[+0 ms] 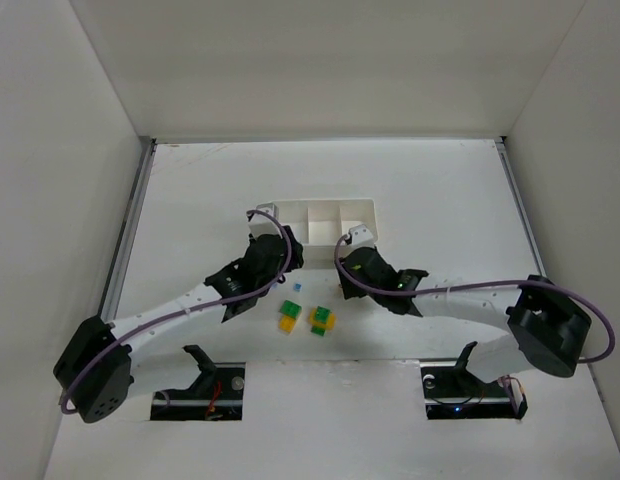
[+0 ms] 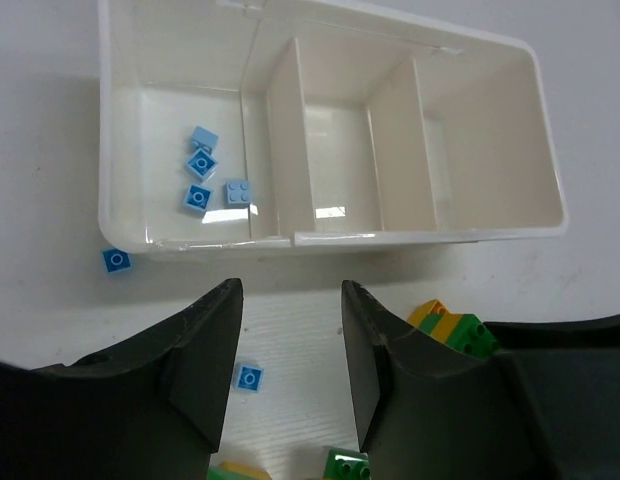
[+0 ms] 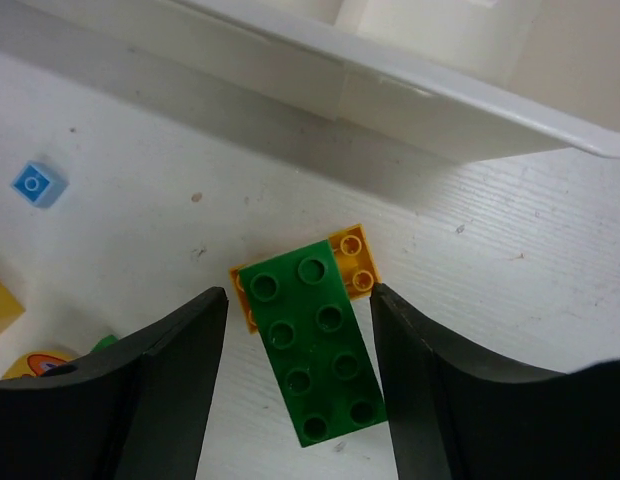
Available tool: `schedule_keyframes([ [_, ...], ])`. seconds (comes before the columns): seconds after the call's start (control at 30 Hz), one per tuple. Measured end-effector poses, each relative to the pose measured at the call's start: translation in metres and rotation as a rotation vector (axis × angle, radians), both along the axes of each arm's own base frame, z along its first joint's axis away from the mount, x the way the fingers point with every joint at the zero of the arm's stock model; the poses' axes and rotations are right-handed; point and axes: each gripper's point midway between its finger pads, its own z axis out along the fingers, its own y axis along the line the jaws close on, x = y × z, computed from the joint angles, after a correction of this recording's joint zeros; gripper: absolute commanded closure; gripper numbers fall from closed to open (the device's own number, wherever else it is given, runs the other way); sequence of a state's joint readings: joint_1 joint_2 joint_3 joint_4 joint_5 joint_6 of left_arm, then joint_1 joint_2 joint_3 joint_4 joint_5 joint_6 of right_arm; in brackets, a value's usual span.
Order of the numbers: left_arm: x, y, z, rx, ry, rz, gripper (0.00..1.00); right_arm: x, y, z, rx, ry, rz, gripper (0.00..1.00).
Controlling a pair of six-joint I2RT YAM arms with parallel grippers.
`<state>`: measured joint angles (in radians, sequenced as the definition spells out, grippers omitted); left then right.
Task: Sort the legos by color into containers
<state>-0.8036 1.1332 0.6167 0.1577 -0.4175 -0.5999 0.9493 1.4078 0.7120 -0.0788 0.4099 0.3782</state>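
The white tray (image 2: 530, 130) has three compartments, and its left one holds several light blue bricks (image 2: 198, 197). My left gripper (image 2: 290, 300) is open and empty just in front of the tray. One blue brick (image 2: 248, 378) lies beside its left finger and another (image 2: 116, 260) lies at the tray's left corner. My right gripper (image 3: 298, 295) is open, its fingers on either side of a green brick (image 3: 315, 350) stacked on a yellow one (image 3: 355, 255) on the table. In the top view both grippers (image 1: 283, 262) (image 1: 342, 272) sit just in front of the tray (image 1: 360, 205).
Two green-and-yellow stacks (image 1: 288, 315) (image 1: 321, 320) lie on the table in front of the grippers, with a blue brick (image 1: 297, 287) between them and the tray. White walls enclose the table on three sides.
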Motion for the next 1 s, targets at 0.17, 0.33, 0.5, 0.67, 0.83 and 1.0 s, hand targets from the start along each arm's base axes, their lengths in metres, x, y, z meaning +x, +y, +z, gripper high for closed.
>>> schedule_keyframes([
  [0.17, -0.007, 0.002, 0.01, -0.034, -0.017, -0.006, 0.58, 0.001, -0.005, -0.002, -0.015, 0.017, -0.008, 0.67],
  [0.33, -0.014, 0.005, 0.029, -0.093, -0.05, -0.005, 0.56, 0.007, -0.01, 0.017, 0.049, -0.001, -0.057, 0.77],
  [0.5, -0.023, -0.004, 0.044, -0.149, -0.074, -0.036, 0.54, 0.018, -0.015, 0.079, 0.256, -0.093, -0.114, 0.77],
  [0.67, -0.037, -0.023, 0.048, -0.182, -0.072, -0.107, 0.5, 0.023, -0.015, 0.132, 0.464, -0.162, -0.135, 0.77],
  [0.83, -0.045, -0.041, 0.058, -0.219, -0.079, -0.152, 0.48, 0.018, -0.005, 0.149, 0.562, -0.156, -0.113, 0.77],
  [1.0, -0.043, -0.062, 0.067, -0.252, -0.09, -0.177, 0.48, 0.014, -0.005, 0.158, 0.642, -0.149, -0.101, 0.76],
])
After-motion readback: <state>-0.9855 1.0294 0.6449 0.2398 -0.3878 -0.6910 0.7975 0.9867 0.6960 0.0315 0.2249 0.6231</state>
